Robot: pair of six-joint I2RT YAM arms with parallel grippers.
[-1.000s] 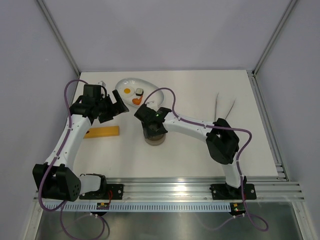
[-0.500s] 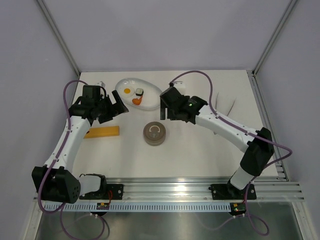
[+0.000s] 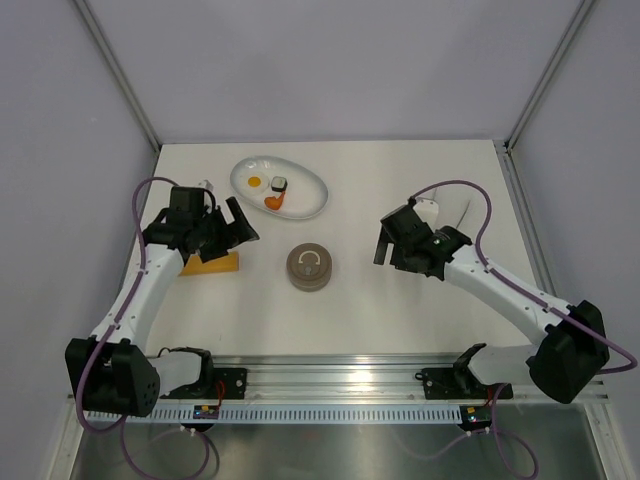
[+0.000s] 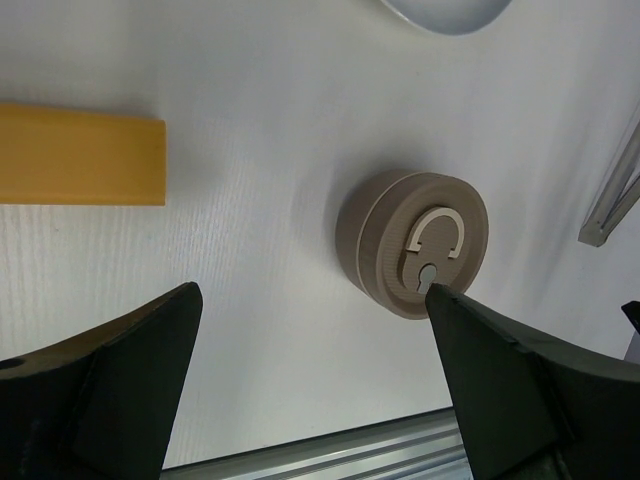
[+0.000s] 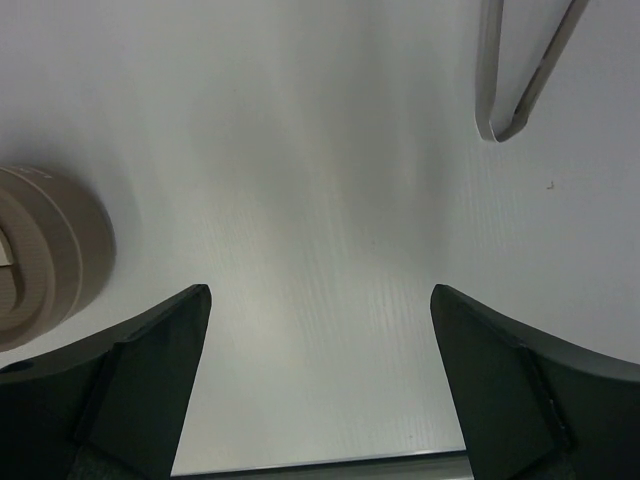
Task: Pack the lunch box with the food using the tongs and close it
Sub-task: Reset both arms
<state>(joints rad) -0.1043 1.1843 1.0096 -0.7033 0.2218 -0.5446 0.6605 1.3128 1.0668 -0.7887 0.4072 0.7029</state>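
Lunch box (image 3: 308,267): centre of worktop (image 3: 400,165), lid on, ring handle up.
Left hand (image 4: 312,385): spread wide, empty, near yellow block (image 3: 215,264).
Right hand (image 5: 320,385): spread wide, empty, right of lunch box.
Tongs (image 3: 466,212): flat on worktop, partly behind right arm.
Food (image 3: 272,201): on white plate (image 3: 305,195).

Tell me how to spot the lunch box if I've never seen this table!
Start at the big white table and look near its middle. The lunch box sits there alone, on the near side of the white oval plate and to the right of the yellow block. It is the only small round brown thing, with a pale ring on top.
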